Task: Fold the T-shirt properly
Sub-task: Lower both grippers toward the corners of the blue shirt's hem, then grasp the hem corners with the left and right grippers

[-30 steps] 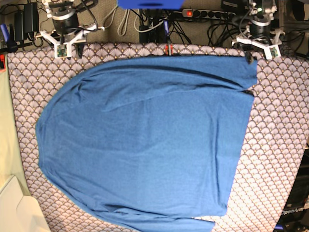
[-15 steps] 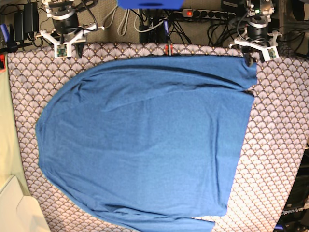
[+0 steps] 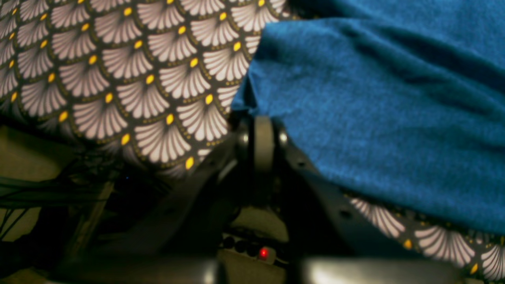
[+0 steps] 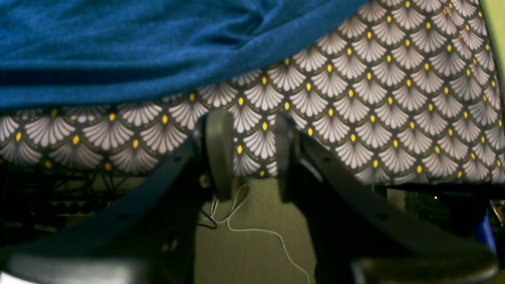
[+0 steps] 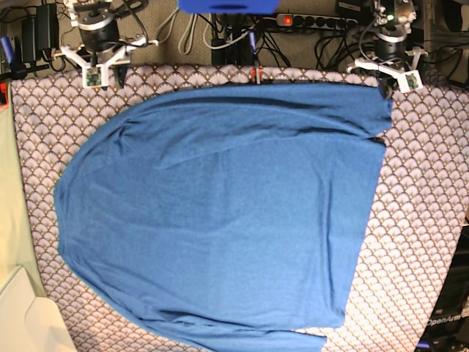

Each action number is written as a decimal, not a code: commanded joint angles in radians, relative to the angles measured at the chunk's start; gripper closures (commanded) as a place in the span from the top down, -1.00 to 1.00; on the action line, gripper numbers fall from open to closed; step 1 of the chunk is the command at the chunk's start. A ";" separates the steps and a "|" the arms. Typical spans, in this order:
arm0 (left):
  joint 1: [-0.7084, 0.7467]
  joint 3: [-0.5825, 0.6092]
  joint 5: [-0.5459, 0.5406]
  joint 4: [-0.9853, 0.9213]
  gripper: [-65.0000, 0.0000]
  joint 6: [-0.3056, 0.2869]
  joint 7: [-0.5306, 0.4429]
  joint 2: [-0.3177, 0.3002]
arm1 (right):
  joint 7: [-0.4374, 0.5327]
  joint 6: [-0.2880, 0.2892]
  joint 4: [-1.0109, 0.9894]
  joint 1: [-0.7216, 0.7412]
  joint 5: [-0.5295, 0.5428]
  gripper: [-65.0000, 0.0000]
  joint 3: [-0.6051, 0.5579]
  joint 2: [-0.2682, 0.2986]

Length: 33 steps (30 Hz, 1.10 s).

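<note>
The left gripper (image 3: 263, 136) sits at the table's far edge, on the base view's right (image 5: 384, 86), its dark jaws pressed together on a corner of the medium-blue knit T-shirt (image 3: 375, 110). The right gripper (image 4: 252, 152) hangs at the far edge on the base view's left (image 5: 110, 73), its grey rounded fingertips (image 4: 219, 150) standing apart with nothing between them.

T-shirt (image 5: 220, 213): soft matt blue knit, fine fuzzy nap in our wrist views. Table cover (image 5: 432, 220): smooth printed cloth, scallop fans, matt. We see left gripper (image 3: 263, 136) fingers as dark matt plastic; right gripper (image 4: 252, 146) the same. Floor at 6 o'clock in right wrist view: dull olive.
</note>
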 commanded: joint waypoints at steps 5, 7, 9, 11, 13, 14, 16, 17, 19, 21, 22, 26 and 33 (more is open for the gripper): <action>0.010 -0.007 0.000 0.017 -0.99 0.003 -0.015 -0.006 | 0.020 -0.001 0.015 -0.008 -0.004 -0.40 0.000 0.005; 0.014 -0.007 0.000 0.037 -0.99 0.003 -0.010 -0.006 | 0.020 0.015 0.015 -0.003 -0.004 -0.40 -0.003 0.008; 0.017 -0.007 0.000 0.066 -0.99 0.003 -0.010 -0.006 | 0.020 0.073 0.015 0.015 -0.004 -0.40 -0.003 0.010; 0.019 -0.007 0.000 0.077 -0.99 0.003 -0.009 -0.006 | 0.018 0.112 0.009 0.043 -0.004 -0.40 0.003 0.008; 0.020 -0.007 0.000 0.078 -0.99 0.003 -0.009 -0.006 | 0.018 0.119 -0.004 0.063 -0.004 -0.40 0.005 0.007; 0.020 -0.007 0.000 0.078 -0.99 0.003 -0.009 -0.006 | 0.018 0.119 -0.012 0.078 -0.004 -0.40 0.005 0.007; 0.022 -0.007 0.000 0.078 -0.99 0.003 -0.009 -0.006 | -0.003 0.121 -0.027 0.109 -0.004 -0.40 0.005 0.007; 0.022 -0.005 0.000 0.080 -0.99 0.003 -0.009 -0.006 | -0.037 0.121 -0.031 0.131 -0.004 -0.40 0.005 0.010; 0.022 -0.004 0.000 0.082 -0.99 0.003 -0.009 -0.006 | -0.129 0.124 -0.035 0.184 -0.004 -0.40 0.003 0.010; 0.022 -0.002 0.000 0.082 -0.99 0.003 -0.009 -0.006 | -0.215 0.124 -0.037 0.227 -0.004 -0.40 0.000 0.011; 0.022 -0.002 0.000 0.082 -0.99 0.003 -0.009 -0.006 | -0.261 0.124 -0.037 0.255 -0.004 -0.40 0.000 0.011; 0.022 -0.002 0.000 0.082 -0.99 0.003 -0.009 -0.006 | -0.373 0.124 -0.037 0.327 -0.004 -0.39 0.005 0.008; 0.022 -0.005 0.000 0.082 -0.99 0.003 -0.009 -0.006 | -0.385 0.124 -0.051 0.352 -0.001 -0.15 0.007 0.007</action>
